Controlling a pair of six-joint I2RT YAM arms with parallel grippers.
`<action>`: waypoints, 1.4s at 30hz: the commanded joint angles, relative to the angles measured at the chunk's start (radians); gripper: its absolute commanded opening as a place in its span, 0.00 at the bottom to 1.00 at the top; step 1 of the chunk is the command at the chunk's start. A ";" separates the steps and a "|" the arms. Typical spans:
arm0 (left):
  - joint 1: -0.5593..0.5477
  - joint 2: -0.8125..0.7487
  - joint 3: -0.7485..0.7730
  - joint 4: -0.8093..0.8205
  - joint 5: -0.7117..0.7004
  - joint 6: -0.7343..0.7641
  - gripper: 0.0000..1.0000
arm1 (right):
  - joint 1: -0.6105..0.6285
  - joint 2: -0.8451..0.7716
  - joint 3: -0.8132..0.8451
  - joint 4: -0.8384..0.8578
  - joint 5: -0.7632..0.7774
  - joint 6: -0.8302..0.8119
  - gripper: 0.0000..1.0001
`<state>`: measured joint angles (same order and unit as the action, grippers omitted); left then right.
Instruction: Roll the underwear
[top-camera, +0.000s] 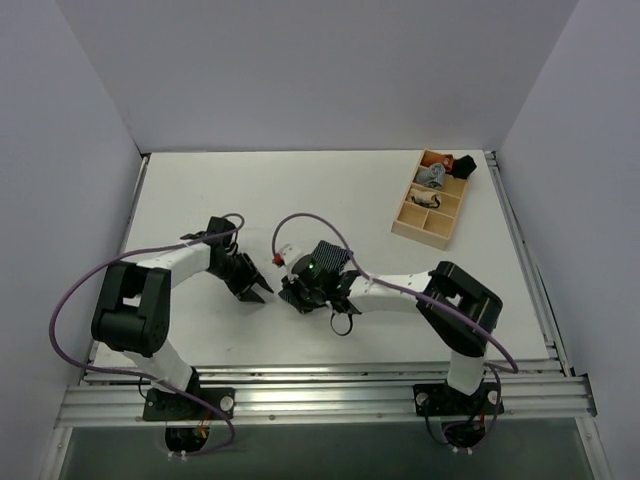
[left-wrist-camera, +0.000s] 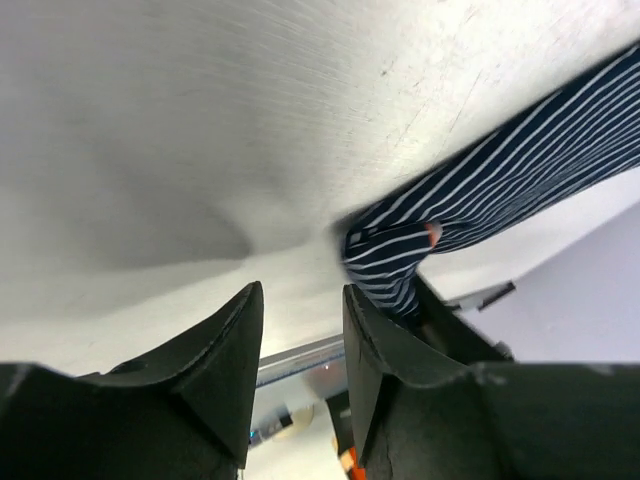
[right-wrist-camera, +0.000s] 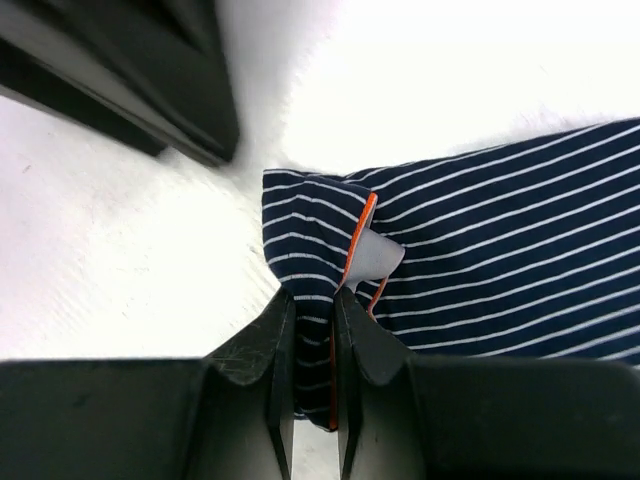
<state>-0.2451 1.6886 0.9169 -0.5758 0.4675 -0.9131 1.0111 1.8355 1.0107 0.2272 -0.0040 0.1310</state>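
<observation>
The underwear (right-wrist-camera: 480, 240), soft pinstriped cloth on the white table (top-camera: 200, 200): right gripper (right-wrist-camera: 317, 305) pinches its folded edge, left gripper (left-wrist-camera: 302, 300) parted just beside it.

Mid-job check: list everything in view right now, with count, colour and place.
underwear: one, navy with light pinstripes and an orange edge, middle of the table
wooden tray: one, light wood, compartmented, far right of the table
rolled garments: apparently four, grey, black and orange in the tray's far compartments, beige with black in the middle
table: one, white
left gripper: one, black, open, empty, beside the underwear
right gripper: one, black, shut on the underwear's folded edge
</observation>
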 joint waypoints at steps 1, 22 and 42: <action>0.010 -0.087 0.048 -0.107 -0.113 0.013 0.46 | -0.088 -0.025 -0.135 -0.025 -0.219 0.157 0.00; -0.167 -0.164 -0.052 0.157 -0.064 -0.135 0.61 | -0.244 0.041 -0.460 0.666 -0.679 0.498 0.00; -0.266 0.074 0.025 0.081 -0.062 -0.165 0.14 | -0.244 -0.016 -0.426 0.504 -0.622 0.449 0.19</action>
<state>-0.4976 1.7206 0.9028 -0.4541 0.4091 -1.1023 0.7609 1.8519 0.5751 0.9970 -0.6895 0.6609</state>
